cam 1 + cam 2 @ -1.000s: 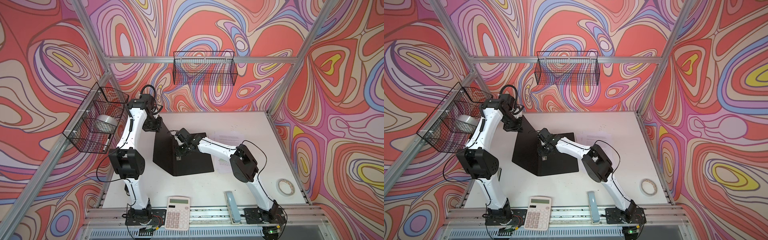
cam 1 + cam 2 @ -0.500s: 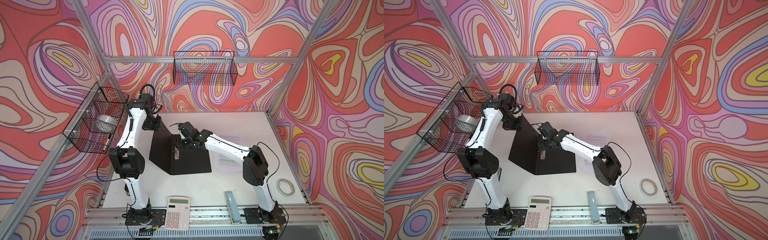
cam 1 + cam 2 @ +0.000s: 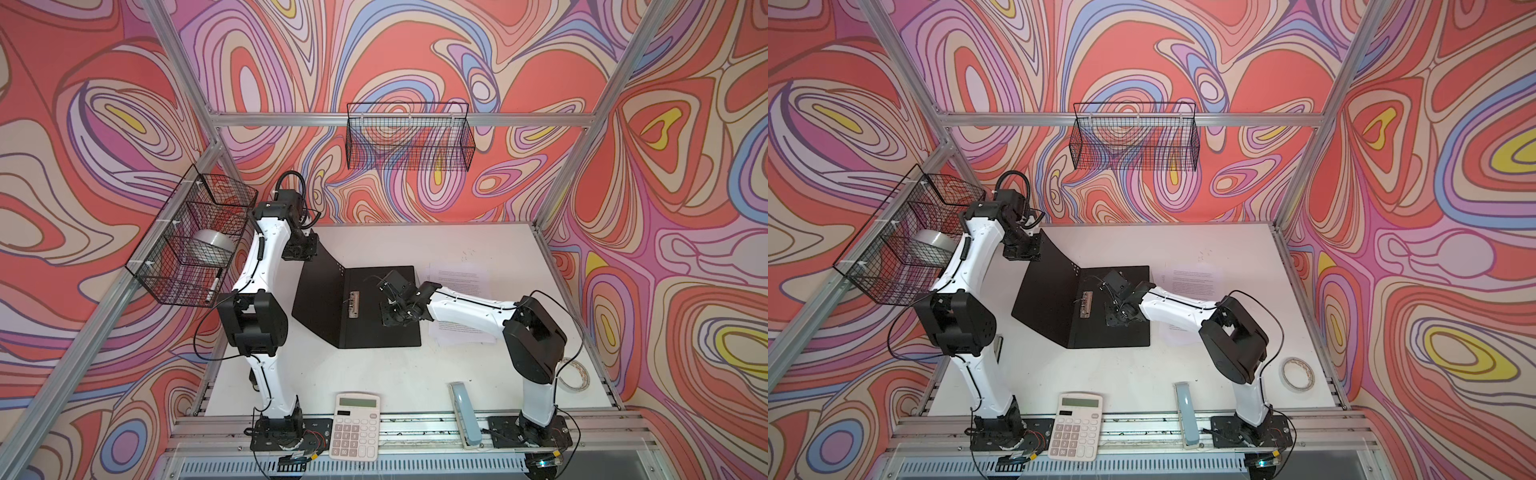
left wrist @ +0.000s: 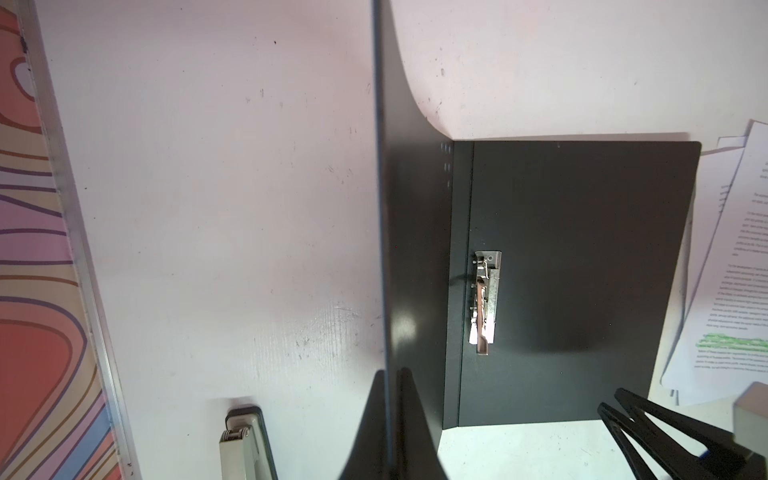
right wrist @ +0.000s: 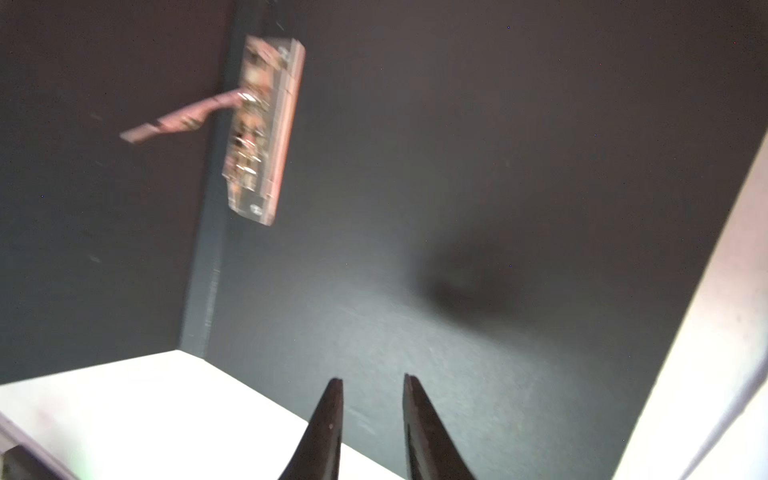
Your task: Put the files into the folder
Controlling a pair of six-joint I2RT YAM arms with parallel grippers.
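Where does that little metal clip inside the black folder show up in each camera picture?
Top view: metal clip, mid-table on the folder.
Top view: same, mid-folder.
Left wrist: beside the raised cover, clip at.
Right wrist: blurred, lever raised.
Shared landmark: the folder's spine fold.

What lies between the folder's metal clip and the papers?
Only bare black folder inside, shown in the left wrist view; in both top views the right gripper hovers above it.

White-shelled arms [image 3: 469, 309] carry black joints [image 3: 536, 336], thin cables [image 3: 291, 173], and a right claw [image 5: 374, 378] with tapered black fingers [image 5: 324, 428].
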